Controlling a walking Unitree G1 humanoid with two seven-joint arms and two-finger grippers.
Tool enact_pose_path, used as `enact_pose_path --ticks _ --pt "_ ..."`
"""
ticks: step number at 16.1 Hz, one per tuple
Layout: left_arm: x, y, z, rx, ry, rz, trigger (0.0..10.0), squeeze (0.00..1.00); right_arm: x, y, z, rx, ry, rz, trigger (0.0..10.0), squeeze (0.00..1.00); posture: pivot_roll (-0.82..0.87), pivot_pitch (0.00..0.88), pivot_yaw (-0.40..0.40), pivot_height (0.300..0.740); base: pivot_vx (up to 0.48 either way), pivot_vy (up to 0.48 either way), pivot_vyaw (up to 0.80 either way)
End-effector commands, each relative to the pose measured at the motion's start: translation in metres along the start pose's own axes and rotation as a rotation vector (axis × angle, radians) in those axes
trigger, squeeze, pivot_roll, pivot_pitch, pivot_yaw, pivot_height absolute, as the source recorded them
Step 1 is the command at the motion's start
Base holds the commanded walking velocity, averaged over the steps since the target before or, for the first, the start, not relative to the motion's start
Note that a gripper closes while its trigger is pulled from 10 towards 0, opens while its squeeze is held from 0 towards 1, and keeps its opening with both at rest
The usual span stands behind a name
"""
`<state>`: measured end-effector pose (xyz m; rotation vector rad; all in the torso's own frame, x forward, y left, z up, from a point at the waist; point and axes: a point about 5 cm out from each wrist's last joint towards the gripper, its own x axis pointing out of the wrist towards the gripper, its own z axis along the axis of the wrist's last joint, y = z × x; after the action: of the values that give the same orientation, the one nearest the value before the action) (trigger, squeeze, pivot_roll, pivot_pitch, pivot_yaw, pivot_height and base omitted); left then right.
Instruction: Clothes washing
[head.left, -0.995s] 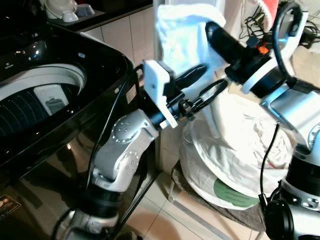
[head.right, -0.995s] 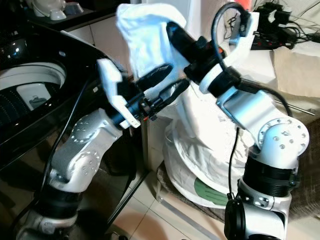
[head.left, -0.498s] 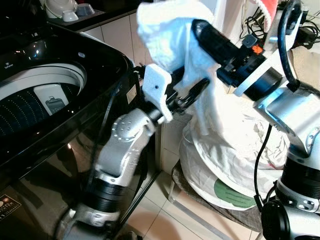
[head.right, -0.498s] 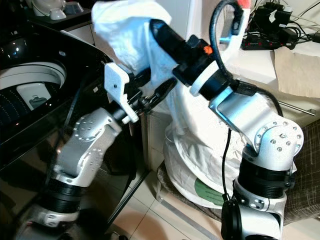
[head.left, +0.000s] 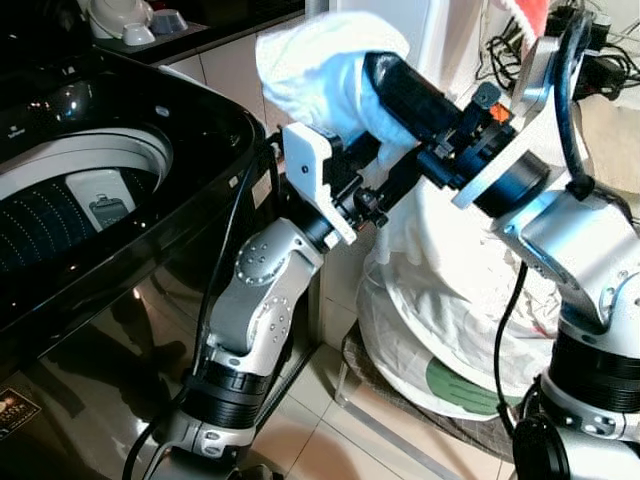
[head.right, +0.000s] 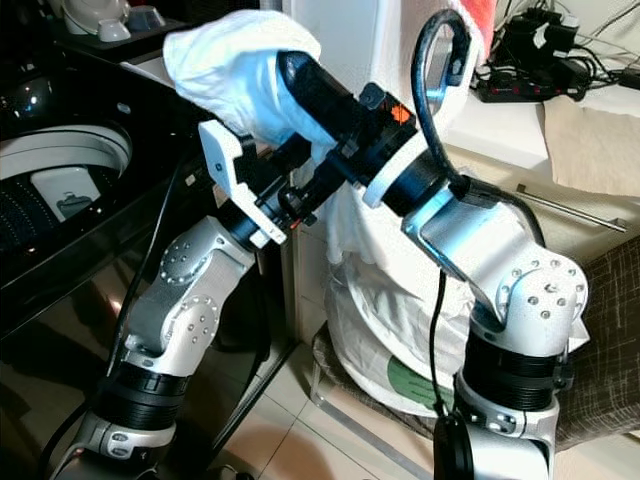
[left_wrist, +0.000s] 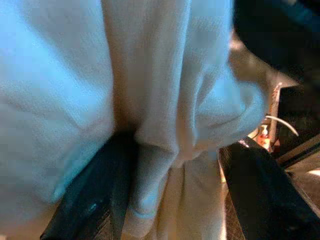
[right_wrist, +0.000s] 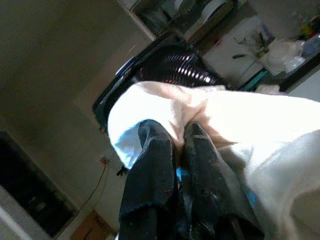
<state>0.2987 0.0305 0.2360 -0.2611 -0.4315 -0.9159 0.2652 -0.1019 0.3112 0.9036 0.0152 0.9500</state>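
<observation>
The washing machine (head.left: 110, 190) stood open at the left. A white garment (head.left: 320, 75) hung raised beside its rim, trailing to the laundry bag (head.left: 450, 330). The right gripper (right_wrist: 172, 150) pinched it; the left gripper (left_wrist: 172, 195), spread, straddled it. Best lift higher — clearing the rim — before swinging over the drum.

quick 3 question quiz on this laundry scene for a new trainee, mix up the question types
1. True or false: the right end effector is shut on the white garment.
2. What black appliance stands to the robot's left with its lid open?
3. The white garment's lower part hangs: (a) inside the drum, (b) over the laundry basket, (c) flat on the floor.

Key:
1. True
2. The washing machine
3. b

Note: the left end effector is open, with cloth between its fingers.
</observation>
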Motion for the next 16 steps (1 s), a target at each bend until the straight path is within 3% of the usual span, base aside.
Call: enact_pose_path --ticks 1,2,3,16 --pt "0.003 -0.002 -0.004 0.031 0.03 -0.008 10.0 0.0 0.001 0.007 -0.005 0.006 0.02 0.034 0.0 0.0 -0.12 0.0 0.013 0.74 0.0 0.0 0.0" --pt "0.003 0.005 -0.007 0.062 0.051 0.035 2.1 0.0 0.001 0.007 -0.006 0.011 0.017 0.033 0.0 0.0 -0.12 0.0 0.013 0.74 0.0 0.0 0.0" --pt "0.002 0.008 -0.007 0.068 0.053 0.047 0.0 0.0 0.0 0.007 -0.005 0.011 0.014 0.031 0.0 0.0 -0.11 0.0 0.015 0.74 0.0 0.0 0.0" --pt "-0.003 0.016 -0.007 0.079 0.058 0.062 0.0 0.0 -0.001 0.005 -0.003 0.001 0.004 0.015 0.0 0.0 -0.11 0.0 0.022 0.74 0.0 0.0 0.0"
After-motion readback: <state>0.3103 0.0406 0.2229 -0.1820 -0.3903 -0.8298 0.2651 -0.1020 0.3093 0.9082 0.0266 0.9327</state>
